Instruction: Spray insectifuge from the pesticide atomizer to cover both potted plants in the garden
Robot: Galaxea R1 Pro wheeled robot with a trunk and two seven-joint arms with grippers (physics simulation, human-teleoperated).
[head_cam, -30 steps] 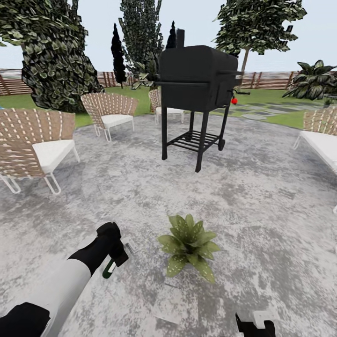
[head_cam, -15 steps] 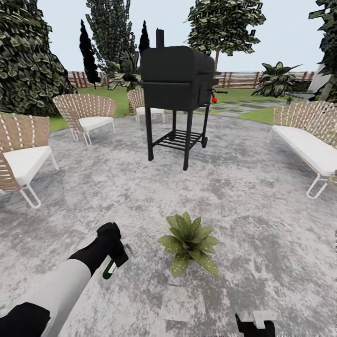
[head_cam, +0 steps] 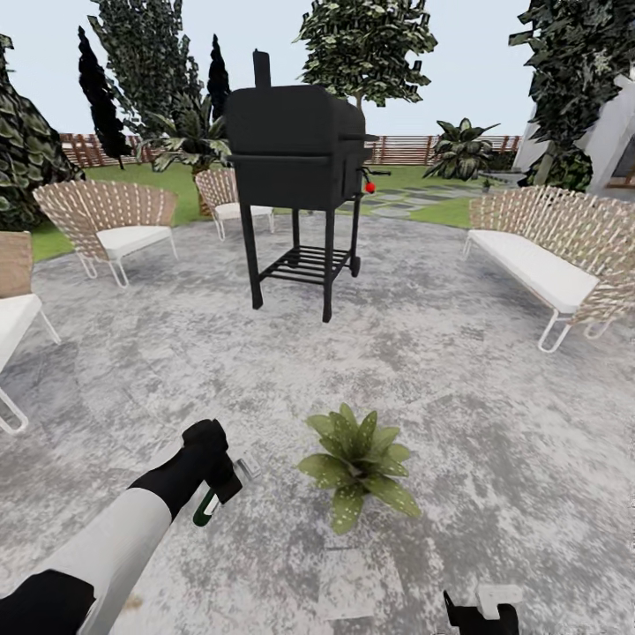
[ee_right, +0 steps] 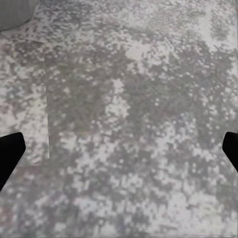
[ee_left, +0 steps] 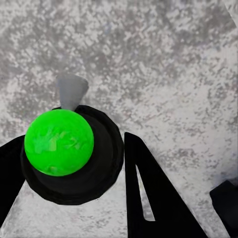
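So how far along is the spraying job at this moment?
Done: the pesticide atomizer is off the ground, clamped in the left gripper. In hand: it is held just beside one potted plant on the grey patio; no spray or coating is visible, so coverage cannot be judged. Left: finish this plant, then the second one. The right gripper hangs open and empty.

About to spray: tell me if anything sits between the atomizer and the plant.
Nothing visible does. The left gripper holds the atomizer just left of the plant, with bare patio between them. The grill stands well beyond.
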